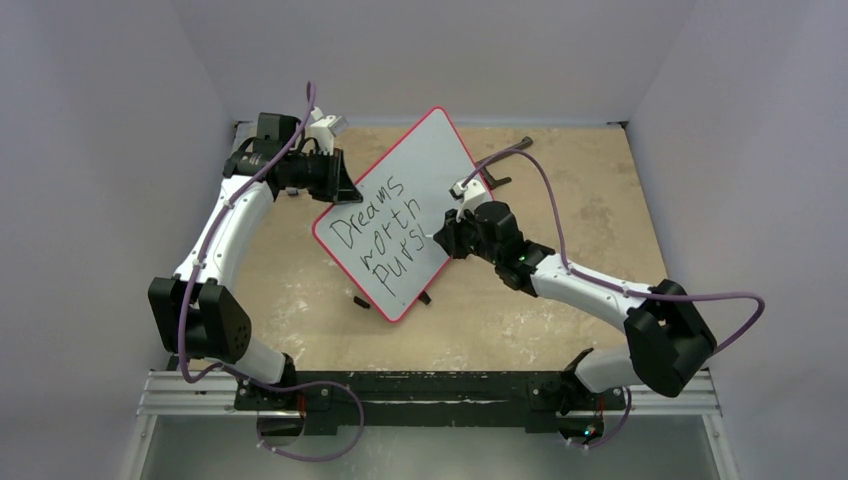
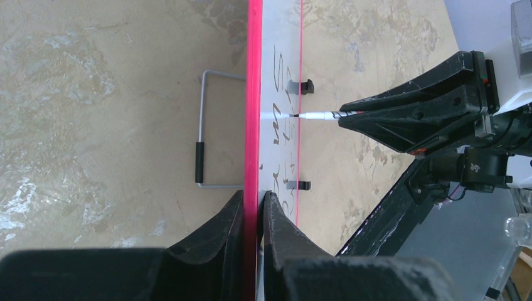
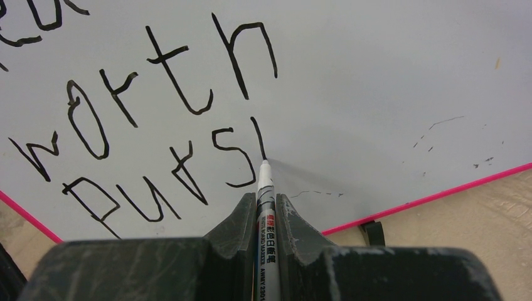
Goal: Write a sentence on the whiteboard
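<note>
One whiteboard [image 1: 425,160] bears one sentence [image 1: 385,235] in three lines. One marker [image 3: 263,179] touches its face. Two grippers: left gripper [image 2: 253,195] at its rim, right gripper [image 3: 265,199] over its face. Two black clips [image 2: 303,84] on its edge.

I see the whiteboard [image 1: 428,165], white with a thin red rim and rounded corners, sitting mid-tabletop [image 1: 590,200] and turned diagonally, one corner pointing far. The sentence [image 1: 385,240] runs in black slanted letters across its near half: "Dreams", "worth", then "purs" and one more stroke. The far half is plain white.
</note>
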Controlling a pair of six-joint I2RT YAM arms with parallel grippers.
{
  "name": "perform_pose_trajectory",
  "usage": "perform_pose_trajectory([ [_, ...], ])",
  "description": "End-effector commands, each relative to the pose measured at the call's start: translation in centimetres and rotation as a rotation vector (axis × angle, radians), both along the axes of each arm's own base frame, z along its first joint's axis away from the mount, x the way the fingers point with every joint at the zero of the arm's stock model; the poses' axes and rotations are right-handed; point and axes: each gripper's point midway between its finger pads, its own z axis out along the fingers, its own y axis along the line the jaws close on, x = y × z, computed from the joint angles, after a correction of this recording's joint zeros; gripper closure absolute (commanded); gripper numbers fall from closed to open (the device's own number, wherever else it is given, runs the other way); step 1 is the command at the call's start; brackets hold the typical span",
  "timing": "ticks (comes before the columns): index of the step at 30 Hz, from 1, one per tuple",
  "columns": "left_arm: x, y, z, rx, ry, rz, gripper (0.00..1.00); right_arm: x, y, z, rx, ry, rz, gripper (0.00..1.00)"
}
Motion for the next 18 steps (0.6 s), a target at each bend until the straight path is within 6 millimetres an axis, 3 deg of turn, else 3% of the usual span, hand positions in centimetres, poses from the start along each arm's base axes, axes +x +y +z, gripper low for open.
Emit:
perform_pose_trajectory([
  [1, 0.2, 0.2, 2.4, 0.024, -0.116, -0.009, 1.00, 0.6, -0.6, 0.5, -0.015, -0.007, -0.043, 1.00],
  [18, 0.1, 0.2, 2.7, 0.023, -0.121, -0.010, 1.00, 3.4, 0.9, 3.5, -0.003, -0.069, -0.058, 1.00],
])
